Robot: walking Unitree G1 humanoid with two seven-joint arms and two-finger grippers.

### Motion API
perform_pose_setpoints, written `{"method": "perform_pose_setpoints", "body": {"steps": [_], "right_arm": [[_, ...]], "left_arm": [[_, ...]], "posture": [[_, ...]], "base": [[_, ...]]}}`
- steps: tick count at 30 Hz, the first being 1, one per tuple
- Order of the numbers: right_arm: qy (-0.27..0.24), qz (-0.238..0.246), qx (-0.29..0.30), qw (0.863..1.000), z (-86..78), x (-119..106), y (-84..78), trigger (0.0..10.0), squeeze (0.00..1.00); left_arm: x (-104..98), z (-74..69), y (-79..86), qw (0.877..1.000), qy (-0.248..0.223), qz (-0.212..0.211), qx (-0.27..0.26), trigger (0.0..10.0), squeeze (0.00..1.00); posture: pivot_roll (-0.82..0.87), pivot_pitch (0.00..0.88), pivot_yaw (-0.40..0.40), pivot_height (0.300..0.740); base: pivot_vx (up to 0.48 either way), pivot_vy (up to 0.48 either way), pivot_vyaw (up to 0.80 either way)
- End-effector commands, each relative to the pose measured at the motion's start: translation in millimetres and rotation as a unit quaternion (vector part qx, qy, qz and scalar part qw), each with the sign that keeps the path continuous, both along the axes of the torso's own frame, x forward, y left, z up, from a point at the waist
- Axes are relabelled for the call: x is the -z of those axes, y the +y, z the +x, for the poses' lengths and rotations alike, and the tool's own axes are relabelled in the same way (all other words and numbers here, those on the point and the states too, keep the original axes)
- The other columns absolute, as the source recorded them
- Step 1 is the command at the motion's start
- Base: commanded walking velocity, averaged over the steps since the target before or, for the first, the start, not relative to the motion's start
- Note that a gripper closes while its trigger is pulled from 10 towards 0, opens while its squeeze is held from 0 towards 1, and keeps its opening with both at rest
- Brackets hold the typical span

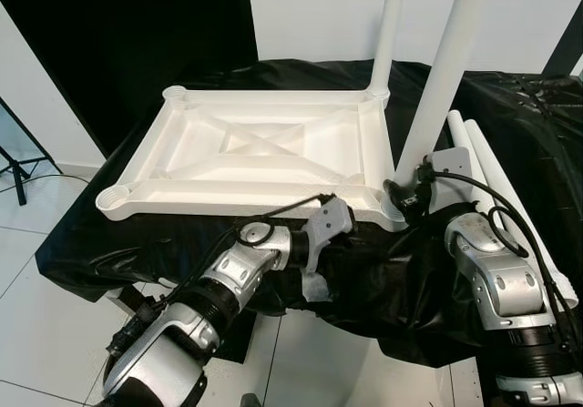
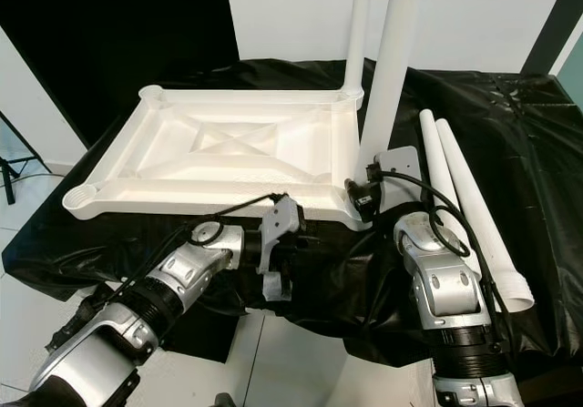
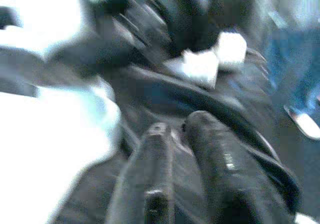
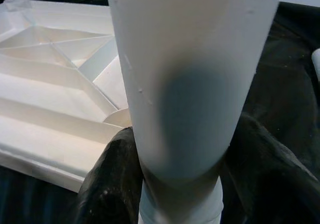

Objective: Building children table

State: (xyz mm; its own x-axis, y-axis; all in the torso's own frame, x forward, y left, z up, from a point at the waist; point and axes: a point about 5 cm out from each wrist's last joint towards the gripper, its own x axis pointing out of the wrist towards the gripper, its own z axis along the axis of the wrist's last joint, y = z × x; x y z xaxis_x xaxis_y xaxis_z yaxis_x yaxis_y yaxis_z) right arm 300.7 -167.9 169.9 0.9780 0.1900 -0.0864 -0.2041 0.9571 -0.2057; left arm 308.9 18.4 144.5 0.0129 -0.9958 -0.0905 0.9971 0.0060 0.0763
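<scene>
Tabletop (image 1: 264,152) lies inverted — near leg (image 1: 442,88) is pinched by right end effector (image 1: 401,198); it should be kept plumb while seated.

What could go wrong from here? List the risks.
1. The right gripper grips the tall white plastic leg low, at the near right corner socket of the upturned white ribbed tabletop. The leg leans slightly, so it may jam or seat crooked.
2. The tabletop rests on loose black cloth and could slide when pushed.
3. Two spare white legs beside the right arm could roll off if nudged.
</scene>
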Motion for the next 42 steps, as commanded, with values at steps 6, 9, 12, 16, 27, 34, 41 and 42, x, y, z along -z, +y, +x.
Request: {"method": "perform_pose_setpoints", "body": {"steps": [6,9,12,16,27,34,41,42], "right_arm": [[0.025,0.006,0.006,1.0,-5.5,12,1.6,4.9,0.0],[0.022,0.008,-0.001,1.0,-6.3,11,5.7,10.0,0.0],[0.018,0.013,-0.001,1.0,-6.9,9,8.2,10.0,0.0],[0.017,0.015,0.001,1.0,-7.1,8,8.8,10.0,0.0],[0.014,0.024,0.007,1.0,-9.6,8,11.6,10.0,0.0],[0.013,0.026,0.018,0.999,-9.3,9,10.0,10.0,0.0],[0.011,0.027,0.013,1.0,-7.7,8,13.4,10.0,0.0],[0.011,0.026,0.013,1.0,-7.8,8,13.5,10.0,0.0]], "left_arm": [[-11,32.6,4.5,0.989,-0.06,0.028,-0.13,10.0,0.0],[-10,46.8,5.8,0.973,-0.073,0.055,-0.213,10.0,0.0],[3,53.6,5.6,0.95,-0.085,0.128,-0.27,10.0,0.0],[10,55.4,6.3,0.938,-0.088,0.161,-0.295,10.0,0.0],[15,49.9,-1.2,0.953,-0.057,0.169,-0.245,10.0,0.19],[18,26.4,-0.4,0.991,0.049,0.119,-0.032,10.0,0.3],[26,23.9,-5.4,0.987,0.052,0.145,-0.034,10.0,0.27],[25,24.6,-6.9,0.988,0.047,0.142,-0.042,10.0,0.27]], "posture": [[-0.12,0.0,0.061,0.74],[-0.12,0.0,0.063,0.74],[-0.13,0.0,0.064,0.74],[-0.13,0.0,0.067,0.74],[-0.14,0.0,0.083,0.74],[-0.14,0.0,0.088,0.74],[-0.14,0.0,0.083,0.74],[-0.14,0.0,0.083,0.74]], "base": [[0.0,0.0,0.0],[0.0,0.0,0.0],[0.0,0.0,0.0],[0.0,0.0,0.0],[0.0,0.0,0.0],[0.0,0.0,0.0],[0.0,0.0,0.0],[0.0,0.0,0.0]]}}
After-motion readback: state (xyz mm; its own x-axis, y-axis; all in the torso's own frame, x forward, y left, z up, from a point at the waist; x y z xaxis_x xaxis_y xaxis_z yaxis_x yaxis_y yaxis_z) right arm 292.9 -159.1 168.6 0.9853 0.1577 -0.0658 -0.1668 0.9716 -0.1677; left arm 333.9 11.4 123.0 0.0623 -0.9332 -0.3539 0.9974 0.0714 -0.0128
